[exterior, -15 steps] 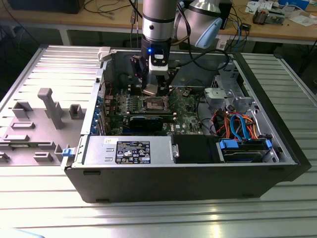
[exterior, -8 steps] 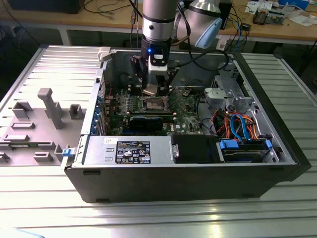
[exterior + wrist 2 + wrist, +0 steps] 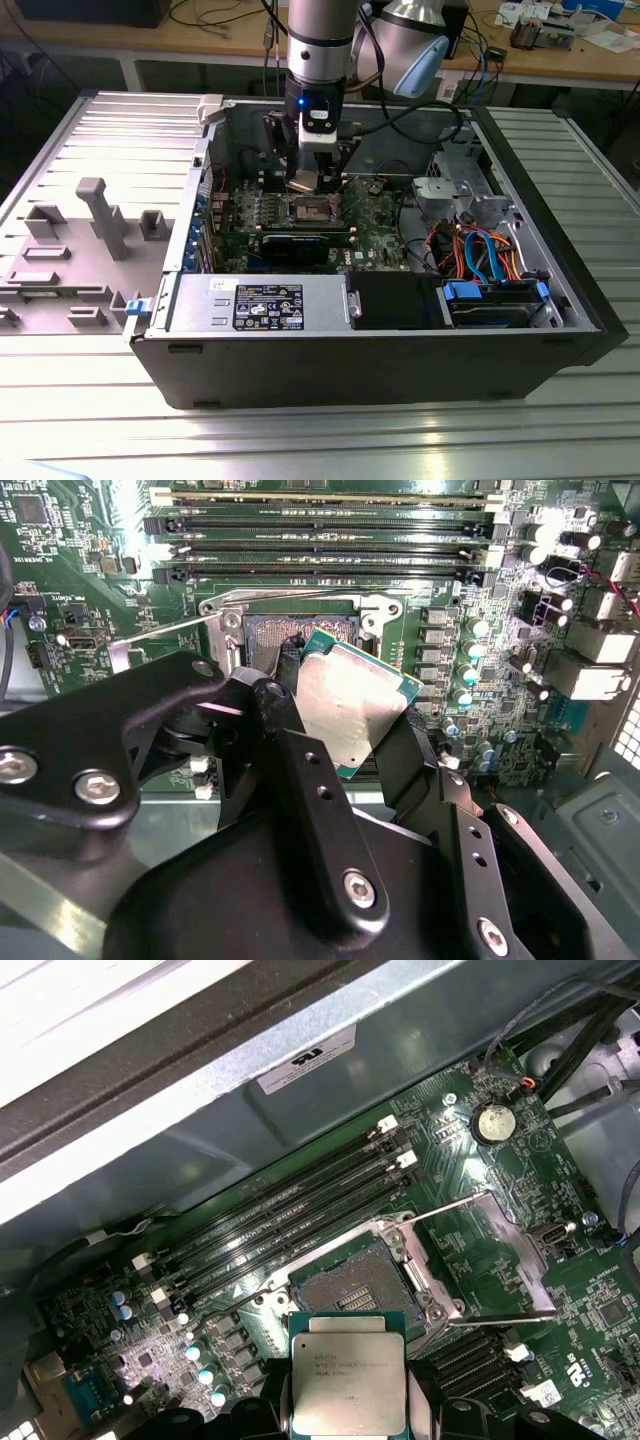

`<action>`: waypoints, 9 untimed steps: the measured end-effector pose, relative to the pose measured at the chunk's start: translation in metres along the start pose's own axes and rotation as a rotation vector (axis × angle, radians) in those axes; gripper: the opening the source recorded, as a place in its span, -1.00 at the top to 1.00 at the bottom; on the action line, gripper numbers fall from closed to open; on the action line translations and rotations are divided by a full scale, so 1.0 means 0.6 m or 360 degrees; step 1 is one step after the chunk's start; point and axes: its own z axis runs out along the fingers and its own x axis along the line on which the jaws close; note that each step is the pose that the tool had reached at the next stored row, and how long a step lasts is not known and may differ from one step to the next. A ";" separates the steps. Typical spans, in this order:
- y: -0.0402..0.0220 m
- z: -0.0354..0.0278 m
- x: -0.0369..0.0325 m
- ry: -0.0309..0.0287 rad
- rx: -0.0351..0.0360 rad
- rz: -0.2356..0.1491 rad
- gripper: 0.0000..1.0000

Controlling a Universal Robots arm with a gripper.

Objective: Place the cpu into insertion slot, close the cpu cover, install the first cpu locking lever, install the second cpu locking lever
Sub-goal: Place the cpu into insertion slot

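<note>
The cpu (image 3: 350, 702), a flat square chip with a silvery top, is pinched at two opposite edges by my gripper (image 3: 350, 718), which is shut on it. In the first wrist view the cpu (image 3: 347, 1372) hangs level, just short of the insertion slot (image 3: 350, 1282), whose dark contact field lies bare. The insertion slot (image 3: 270, 635) sits partly behind a finger (image 3: 288, 695). Thin wire locking levers (image 3: 520, 1260) are swung out to one side of the socket. The cpu cover (image 3: 428, 1290) looks raised at the socket's edge. In the exterior view my gripper (image 3: 303, 183) hovers above the insertion slot (image 3: 312, 210).
Long parallel memory slots (image 3: 300, 1220) run beside the socket. A long black card (image 3: 300, 245), the power supply (image 3: 265, 303) and a drive cage with orange and blue cables (image 3: 480, 260) fill the open case. The case wall (image 3: 330, 1090) stands close behind the memory slots.
</note>
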 end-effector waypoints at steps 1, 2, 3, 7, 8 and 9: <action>0.000 0.000 0.000 0.00000 0.0000 0.0002 -0.09; 0.000 0.000 0.000 0.00001 0.0000 0.0004 -0.09; 0.000 0.000 0.000 0.00002 0.0000 0.0006 -0.09; 0.000 0.000 0.000 0.00006 0.0000 0.0016 -0.09; 0.000 0.000 0.000 0.00006 0.0000 0.0018 -0.09; 0.000 0.000 0.000 0.00007 0.0000 0.0022 -0.09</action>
